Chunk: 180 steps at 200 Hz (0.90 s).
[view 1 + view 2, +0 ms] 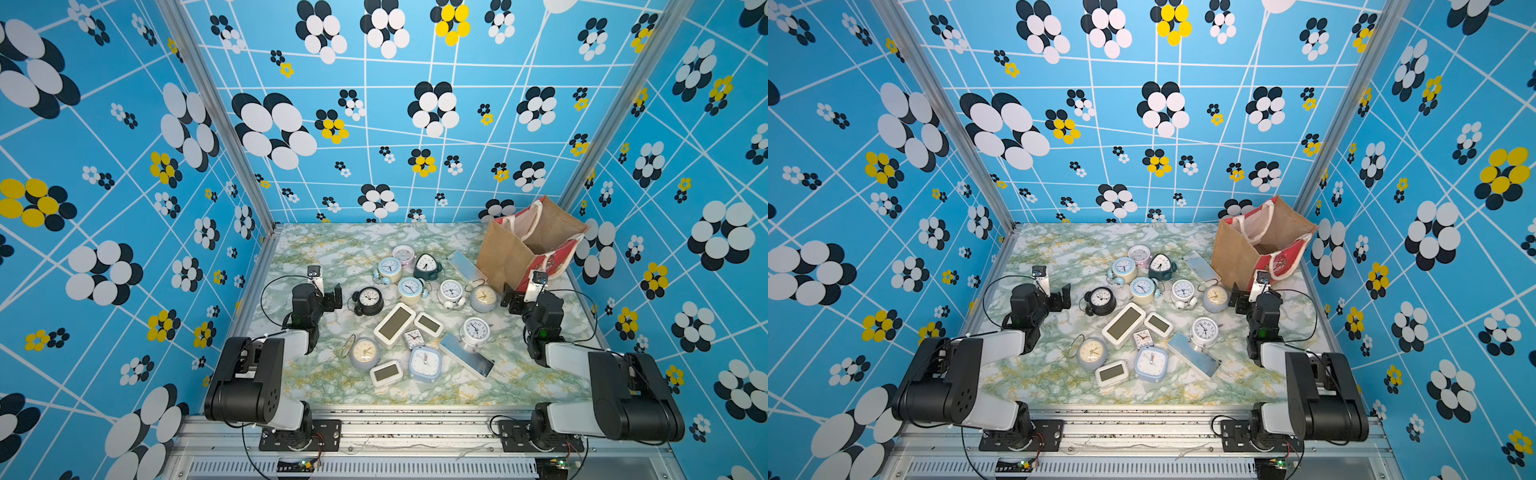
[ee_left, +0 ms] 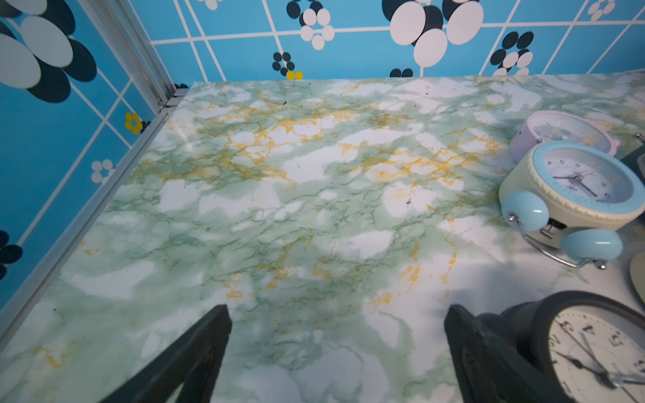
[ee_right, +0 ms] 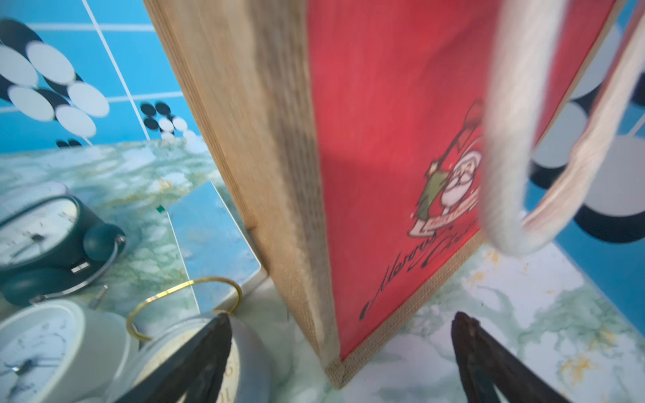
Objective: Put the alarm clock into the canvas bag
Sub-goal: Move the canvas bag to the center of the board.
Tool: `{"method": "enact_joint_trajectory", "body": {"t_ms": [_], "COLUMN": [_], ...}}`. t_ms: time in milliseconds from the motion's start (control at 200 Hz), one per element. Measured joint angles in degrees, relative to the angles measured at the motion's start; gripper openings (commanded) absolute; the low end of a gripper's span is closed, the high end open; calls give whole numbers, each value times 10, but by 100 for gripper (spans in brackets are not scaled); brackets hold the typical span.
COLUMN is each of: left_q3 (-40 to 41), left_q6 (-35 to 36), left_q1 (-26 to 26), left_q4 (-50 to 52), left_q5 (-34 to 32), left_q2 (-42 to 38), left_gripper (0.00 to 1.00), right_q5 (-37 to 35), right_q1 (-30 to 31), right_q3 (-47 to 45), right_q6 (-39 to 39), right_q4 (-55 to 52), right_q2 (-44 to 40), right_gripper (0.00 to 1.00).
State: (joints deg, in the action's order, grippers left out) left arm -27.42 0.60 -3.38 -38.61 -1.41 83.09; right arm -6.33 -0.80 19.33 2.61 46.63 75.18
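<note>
The marble-patterned table [image 1: 324, 257], glossy green and white with yellow veins, carries everything. At its far right corner the canvas bag [image 1: 505, 257] stands upright with its mouth open: boxy, coarse tan burlap, a smooth red side panel printed with a Santa [image 3: 384, 174], and thick white rope handles drooping over the rim.

The left gripper [image 2: 338, 321] hangs low over bare table, its black wedge fingers wide apart and empty. The right gripper [image 3: 340, 324] is also spread and empty, facing the bag's lower corner.

The alarm clocks [image 1: 428, 324] lie scattered mid-table, outside the bag. They include:
- a white rounded-rectangle digital clock [image 1: 395, 325]
- a black twin-bell clock [image 1: 369, 300] just beside the left gripper
- a grey domed clock [image 1: 483, 298] with a brass loop, near the right gripper
</note>
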Motion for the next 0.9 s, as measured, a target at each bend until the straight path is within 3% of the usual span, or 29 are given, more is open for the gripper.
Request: {"method": "enact_joint_trajectory", "body": {"t_ms": [230, 415, 530, 680, 900], "left_q3": [-77, -169, -235, -329, -438], "left_q6": [9, -21, -44, -58, -71], "left_q1": [-63, -110, -145, -201, -268], "left_q4": [126, 250, 313, 381, 441], "left_q5": [-63, -72, -68, -52, -18], "left_q2": [-55, -60, -50, -8, 71], "left_gripper": [99, 99, 98, 98, 96], "right_q5": [-30, -66, -92, -116, -162], "right_q1": [0, 0, 0, 0, 0], "right_q3": [67, 169, 255, 380, 476], "right_q6": [23, 73, 116, 159, 199], "right_q4": [-217, -391, -489, -596, -690], "right_q2": [-176, -240, -226, -148, -24], "right_gripper": [98, 91, 88, 83, 82]}}
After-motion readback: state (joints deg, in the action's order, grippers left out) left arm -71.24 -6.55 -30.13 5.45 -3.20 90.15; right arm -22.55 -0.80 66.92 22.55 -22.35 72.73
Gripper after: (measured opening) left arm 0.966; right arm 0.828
